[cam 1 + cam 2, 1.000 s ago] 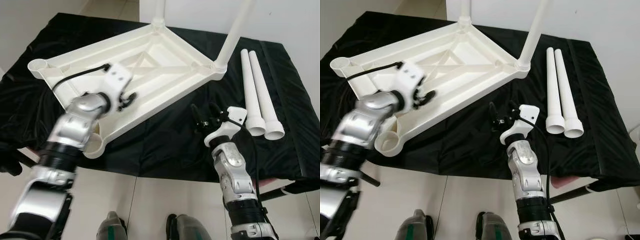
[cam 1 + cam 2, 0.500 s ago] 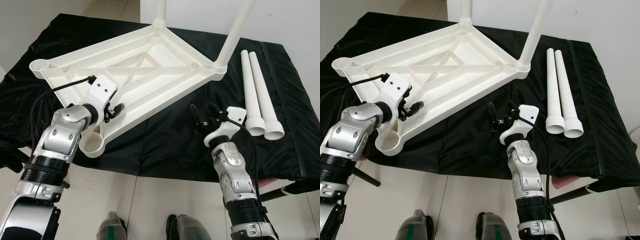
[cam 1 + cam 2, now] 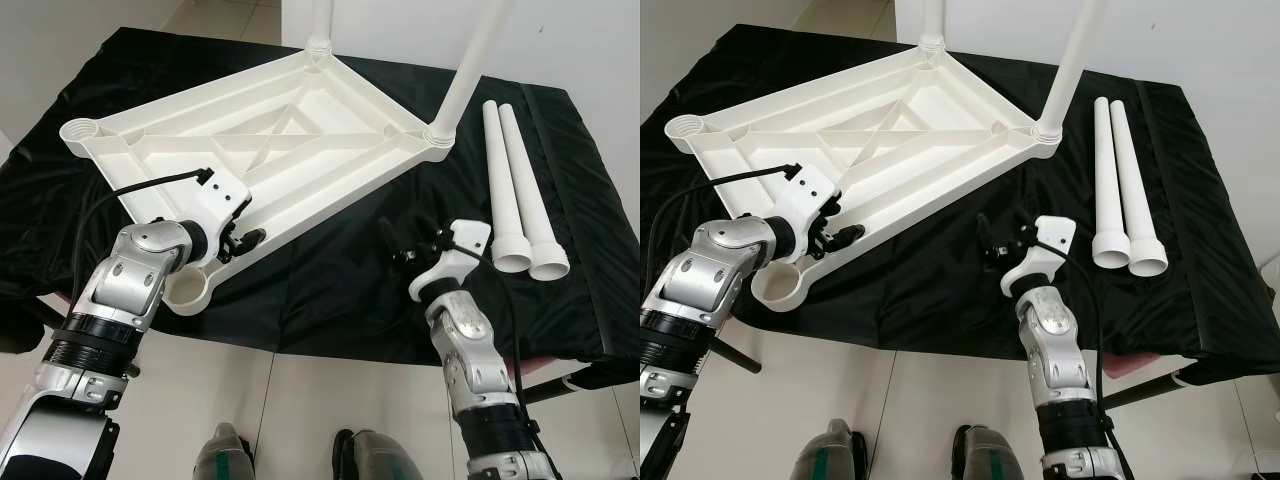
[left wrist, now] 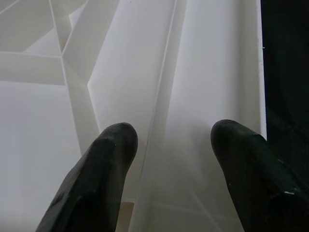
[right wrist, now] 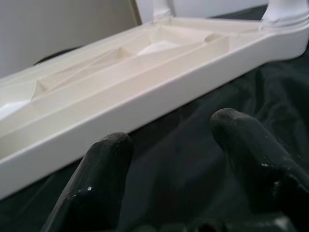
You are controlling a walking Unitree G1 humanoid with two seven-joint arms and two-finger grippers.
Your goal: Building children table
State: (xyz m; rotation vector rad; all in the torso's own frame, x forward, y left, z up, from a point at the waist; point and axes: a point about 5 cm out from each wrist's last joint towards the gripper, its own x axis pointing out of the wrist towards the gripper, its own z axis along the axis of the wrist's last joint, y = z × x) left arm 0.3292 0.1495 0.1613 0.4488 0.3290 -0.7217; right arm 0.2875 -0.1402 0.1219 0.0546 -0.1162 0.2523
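Note:
A white plastic tabletop (image 3: 300, 110) lies upside down on a table draped in black cloth (image 3: 330, 280). Two white legs stand in its far corner sockets (image 3: 470, 65) (image 3: 320, 20). Two loose legs (image 3: 505, 170) (image 3: 530, 180) lie side by side on the cloth at the right. An empty socket (image 3: 185, 290) sits at the near corner, another (image 3: 78, 130) at the far left. My left gripper (image 3: 240, 240) is open, and its fingers (image 4: 104, 169) straddle an inner rib beside the tabletop's near rim. My right gripper (image 3: 405, 235) hovers open over the cloth, pointing at the tabletop's side wall (image 5: 145, 87).
The cloth-covered table ends just in front of me, with pale tiled floor (image 3: 300, 400) and my feet (image 3: 225, 455) below. A white wall (image 3: 580, 40) stands behind the far right. Bare cloth lies between the tabletop and the loose legs.
My left gripper has drawn back over the tabletop's ribbed inside toward its near rim and lowered. The right gripper has barely shifted.

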